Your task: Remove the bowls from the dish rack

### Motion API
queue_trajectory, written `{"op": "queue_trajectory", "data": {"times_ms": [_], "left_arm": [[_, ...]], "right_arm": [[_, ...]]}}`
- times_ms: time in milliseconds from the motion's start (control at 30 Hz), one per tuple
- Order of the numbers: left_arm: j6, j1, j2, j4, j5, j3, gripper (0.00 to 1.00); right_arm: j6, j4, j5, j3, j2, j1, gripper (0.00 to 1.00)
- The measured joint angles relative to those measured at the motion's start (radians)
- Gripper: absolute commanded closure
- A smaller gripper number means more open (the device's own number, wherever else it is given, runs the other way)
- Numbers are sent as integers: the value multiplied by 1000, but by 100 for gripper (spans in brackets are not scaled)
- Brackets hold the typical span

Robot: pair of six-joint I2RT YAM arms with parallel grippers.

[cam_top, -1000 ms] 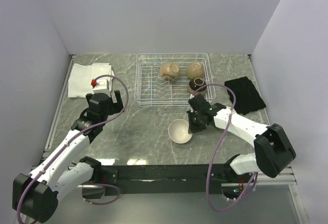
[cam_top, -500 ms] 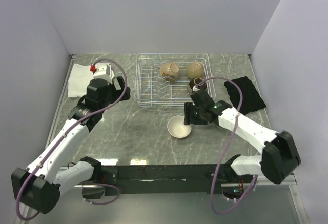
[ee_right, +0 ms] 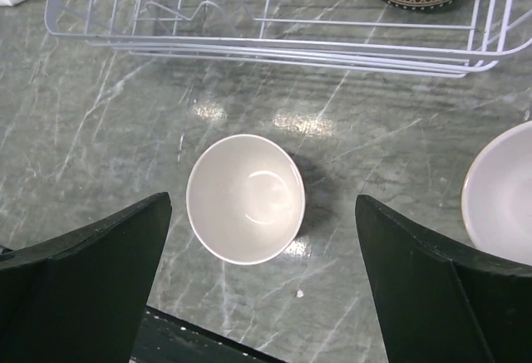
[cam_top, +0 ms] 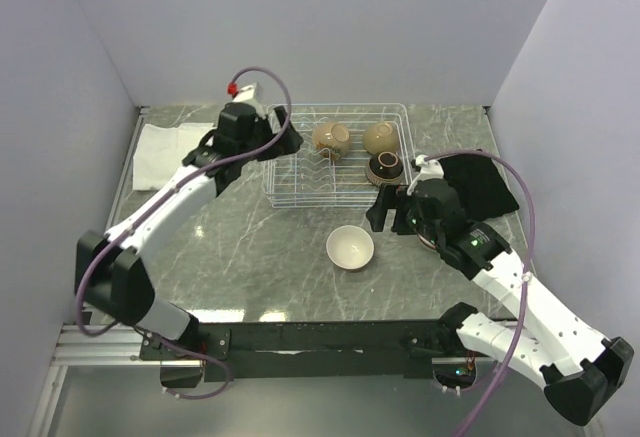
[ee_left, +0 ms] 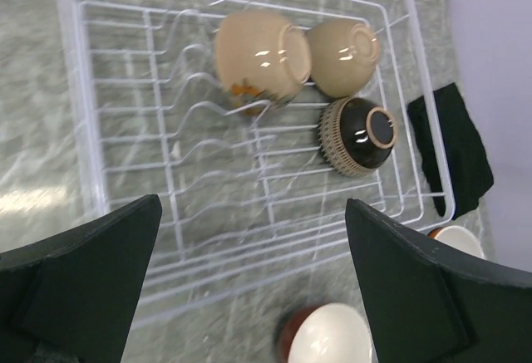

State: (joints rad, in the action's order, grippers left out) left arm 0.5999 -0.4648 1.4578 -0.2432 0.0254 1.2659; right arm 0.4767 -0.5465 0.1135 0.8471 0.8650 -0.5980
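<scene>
Three bowls sit in the right half of the white wire dish rack (cam_top: 290,172). The left tan bowl (cam_top: 331,138) and right tan bowl (cam_top: 381,138) are tipped side by side along the far side. A black-brown bowl (cam_top: 386,167) lies just in front of them, near the right corner.

The left hand (ee_left: 253,205) hangs over the rack's left end, fingers spread wide and holding nothing, with rows of bare tines between it and the bowls. The right hand (ee_right: 264,201), equally wide open and empty, hovers over the marbled surface (cam_top: 250,247). Below it, an upright white-lined bowl (ee_right: 246,198) stands just outside the rack's near wall. That wire wall stands between the right hand and the black-brown bowl.

A second white-lined bowl (ee_right: 505,190) stands further right, near a black cloth (cam_top: 480,182). A folded white cloth (cam_top: 165,152) lies left of the rack.
</scene>
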Motion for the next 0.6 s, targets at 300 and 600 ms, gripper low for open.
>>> {"op": "queue_trajectory", "data": {"times_ms": [300, 600], "left_arm": [[42, -18, 359, 28, -84, 308, 1], [39, -18, 668, -42, -121, 623, 1]], "right_arm": [[-27, 12, -6, -30, -11, 0, 0], [-51, 19, -21, -33, 7, 0, 0]]}}
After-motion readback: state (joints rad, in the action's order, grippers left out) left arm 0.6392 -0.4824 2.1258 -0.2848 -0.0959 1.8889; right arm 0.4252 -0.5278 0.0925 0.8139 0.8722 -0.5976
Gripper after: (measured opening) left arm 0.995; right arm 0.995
